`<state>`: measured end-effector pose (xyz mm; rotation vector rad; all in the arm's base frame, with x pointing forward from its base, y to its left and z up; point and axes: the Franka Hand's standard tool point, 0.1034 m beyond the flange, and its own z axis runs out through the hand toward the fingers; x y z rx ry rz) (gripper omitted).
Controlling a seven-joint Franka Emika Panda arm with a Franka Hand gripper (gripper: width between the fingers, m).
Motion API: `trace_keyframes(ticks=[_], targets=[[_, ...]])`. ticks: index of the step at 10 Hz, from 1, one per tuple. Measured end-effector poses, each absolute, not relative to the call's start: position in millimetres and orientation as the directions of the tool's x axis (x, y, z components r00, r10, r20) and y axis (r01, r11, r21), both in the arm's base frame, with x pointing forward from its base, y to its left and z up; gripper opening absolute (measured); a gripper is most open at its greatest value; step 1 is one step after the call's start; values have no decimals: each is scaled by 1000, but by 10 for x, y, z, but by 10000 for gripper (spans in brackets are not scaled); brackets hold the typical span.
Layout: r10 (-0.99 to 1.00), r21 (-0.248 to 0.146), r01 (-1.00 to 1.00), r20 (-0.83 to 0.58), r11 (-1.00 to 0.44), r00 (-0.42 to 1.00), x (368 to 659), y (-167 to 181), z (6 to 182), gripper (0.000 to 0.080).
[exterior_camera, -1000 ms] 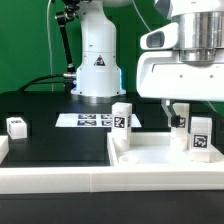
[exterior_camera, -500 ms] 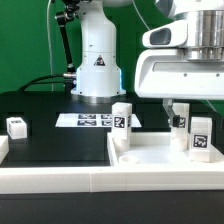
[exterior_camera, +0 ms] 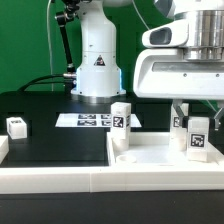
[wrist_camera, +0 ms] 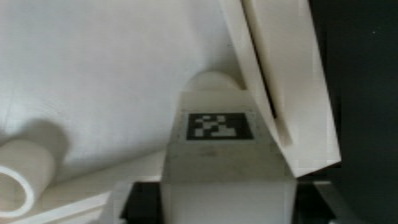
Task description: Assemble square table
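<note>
White leg block (wrist_camera: 222, 160) is being pinched by the claw (exterior_camera: 180, 112), just narrowed from wide spread, likely readying it for turning.

Jaws closing in! The gripper (exterior_camera: 180, 116) has narrowed from wide open and now pinches the tagged leg block (wrist_camera: 221, 150) between its jaws.

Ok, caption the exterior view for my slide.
Hand straddling an upright tagged leg on the white square tabletop; another leg also upright on it.
</note>
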<state>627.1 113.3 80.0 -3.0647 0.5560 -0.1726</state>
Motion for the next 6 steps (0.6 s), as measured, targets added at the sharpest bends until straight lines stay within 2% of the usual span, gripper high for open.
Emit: trace_keyframes(ticks=[2, 4, 6], targets=[[-490, -59, -486, 96, -872, 867, 6266, 1130, 795, 290], [-691, -91, -685, 78, -723, 718, 6250, 1142, 788, 290], [-813, -105, -806, 59, -582, 580, 6245, 1162, 785, 290]])
